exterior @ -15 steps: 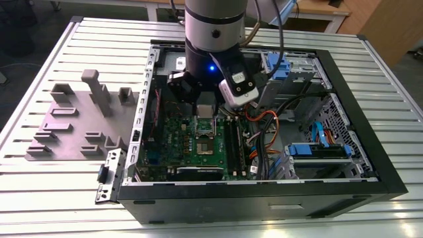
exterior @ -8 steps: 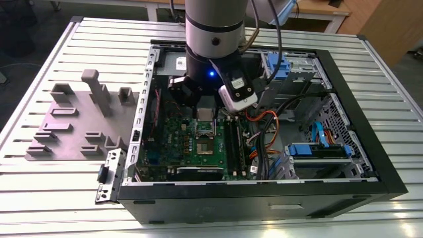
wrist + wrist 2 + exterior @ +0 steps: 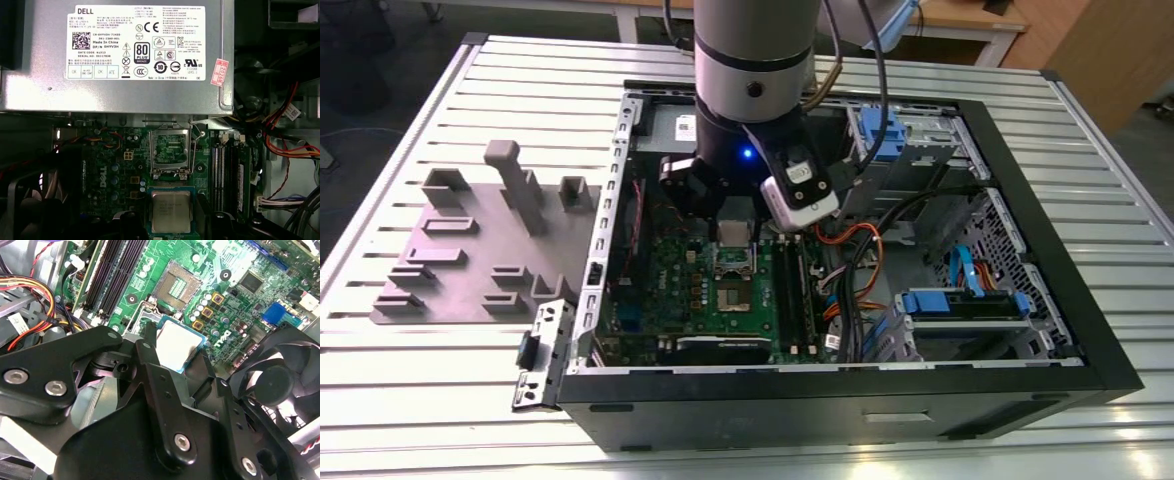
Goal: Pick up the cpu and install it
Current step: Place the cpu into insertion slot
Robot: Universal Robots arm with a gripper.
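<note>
Claw (image 3: 175,354) of mine clamps the cpu (image 3: 178,342) just beside the open socket (image 3: 179,286) inside the computer case (image 3: 854,395), so I judge the install step is in hand, calling for a level, square line-up over that socket.

Exterior view high over case (image 3: 854,400); both wrist views near motherboard (image 3: 235,305).

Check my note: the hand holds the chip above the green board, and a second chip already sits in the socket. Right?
No: the socket is empty, as the first wrist view shows. The hand does hold the chip above the green board.
</note>
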